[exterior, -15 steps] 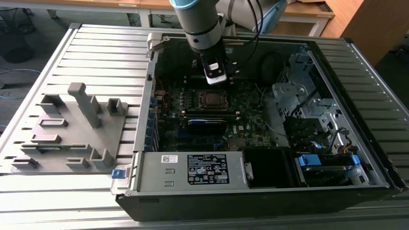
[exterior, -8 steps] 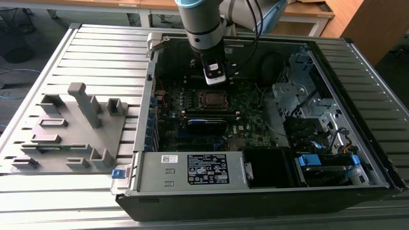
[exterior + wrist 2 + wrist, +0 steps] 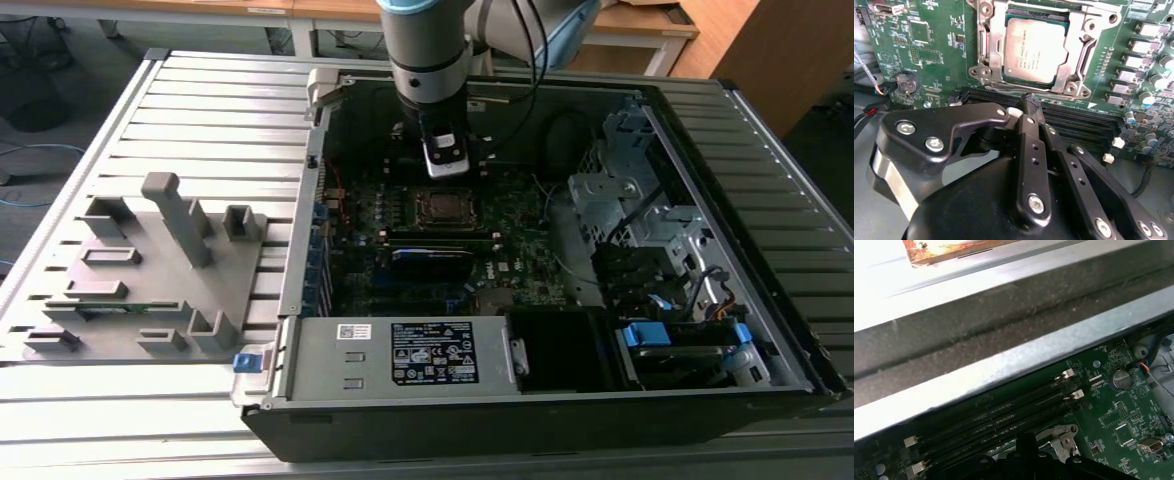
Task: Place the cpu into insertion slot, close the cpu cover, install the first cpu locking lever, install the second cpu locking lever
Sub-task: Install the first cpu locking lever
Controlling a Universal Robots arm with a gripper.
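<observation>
Grey metal marks the top of the cpu [image 3: 1035,48], which lies flat inside the insertion slot [image 3: 985,50] on the green motherboard [image 3: 929,45]. Around it sits the cpu cover [image 3: 1074,52], a silver frame lying down over the chip's edges so that the chip shows through its square cut-out. In the exterior view the same socket [image 3: 442,207] sits near the middle of the board inside the open computer case [image 3: 747,240], which rests on a slatted metal table [image 3: 200,110].

Black and pressed together, the fingers of the gripper [image 3: 1032,101] meet at a narrow tip with nothing between them. That tip hangs just beside the socket's edge, above the long dark memory slots [image 3: 1074,117] that run along the board there. Whether it touches anything I cannot tell. In the exterior view the arm [image 3: 427,50] comes down into the case from above, with the gripper [image 3: 446,165] just behind the socket.

A black-labelled power supply box [image 3: 400,352] fills the case's near edge, and a grey plastic fixture [image 3: 147,270] stands on the table at the exterior view's left.
</observation>
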